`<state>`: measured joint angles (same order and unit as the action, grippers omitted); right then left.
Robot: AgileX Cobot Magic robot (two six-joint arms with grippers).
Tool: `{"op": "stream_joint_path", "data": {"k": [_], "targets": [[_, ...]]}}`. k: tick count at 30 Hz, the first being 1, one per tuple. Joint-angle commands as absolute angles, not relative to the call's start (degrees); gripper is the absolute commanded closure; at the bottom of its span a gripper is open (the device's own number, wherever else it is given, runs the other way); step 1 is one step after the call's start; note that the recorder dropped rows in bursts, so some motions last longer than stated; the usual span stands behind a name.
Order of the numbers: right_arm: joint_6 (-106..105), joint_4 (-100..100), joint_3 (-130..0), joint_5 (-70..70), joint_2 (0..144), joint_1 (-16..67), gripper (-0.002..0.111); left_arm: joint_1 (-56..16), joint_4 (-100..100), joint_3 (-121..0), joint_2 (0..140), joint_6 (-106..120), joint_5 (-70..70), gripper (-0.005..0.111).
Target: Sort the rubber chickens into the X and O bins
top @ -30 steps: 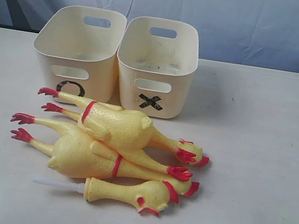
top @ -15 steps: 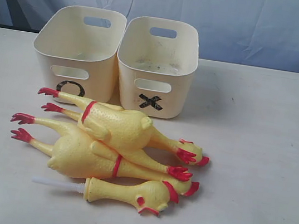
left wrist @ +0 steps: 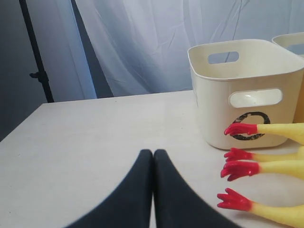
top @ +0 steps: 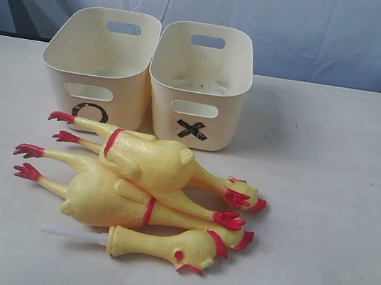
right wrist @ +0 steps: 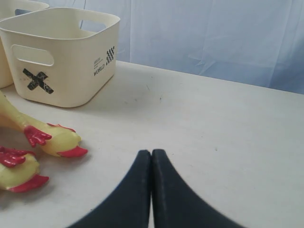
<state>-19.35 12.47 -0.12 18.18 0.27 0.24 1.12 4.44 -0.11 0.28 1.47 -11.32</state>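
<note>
Three long rubber chickens [top: 143,178] lie piled on the white table in front of the bins, two with red feet to the left and heads to the right, the top one the other way round. A shorter legless chicken [top: 164,246] with a white stick lies nearest the front. Behind stand the O bin [top: 100,64] on the left and the X bin [top: 201,83] on the right, side by side. My left gripper [left wrist: 153,153] is shut and holds nothing, left of the red feet [left wrist: 240,168] and short of the O bin [left wrist: 247,95]. My right gripper [right wrist: 151,153] is shut and holds nothing, right of the chicken heads [right wrist: 54,141] and the X bin [right wrist: 64,57].
A blue-white cloth backdrop [top: 300,30] hangs behind the table. A black stand pole [left wrist: 35,57] rises beyond the table's far left edge. Bare tabletop [top: 331,206] stretches to the right of the pile.
</note>
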Motion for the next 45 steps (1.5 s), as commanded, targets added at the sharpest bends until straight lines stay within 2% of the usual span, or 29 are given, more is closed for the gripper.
{"op": "stream_joint_path", "data": {"k": [1,15,22,29,39,45], "targets": [[-19.3,12.46,0.0,17.86,0.0,0.0,0.109,1.06,2.58,0.0,0.0,1.44,-5.59,0.107],[-19.3,12.46,0.0,17.86,0.0,0.0,0.109,1.06,1.93,0.0,0.0,1.3,0.55,0.107],[-19.3,12.46,0.0,17.86,0.0,0.0,0.109,1.06,-8.89,0.0,0.0,-4.55,2.86,0.107],[-19.3,12.46,0.0,17.86,0.0,0.0,0.109,1.06,-19.47,0.0,0.0,-5.63,3.21,0.107],[-19.3,12.46,0.0,17.86,0.0,0.0,0.109,1.06,-22.52,0.0,0.0,-5.63,0.0,0.107],[-19.3,12.46,0.0,17.86,0.0,0.0,0.109,1.06,-23.53,-4.31,3.93,-5.63,-1.44,0.107]]}}
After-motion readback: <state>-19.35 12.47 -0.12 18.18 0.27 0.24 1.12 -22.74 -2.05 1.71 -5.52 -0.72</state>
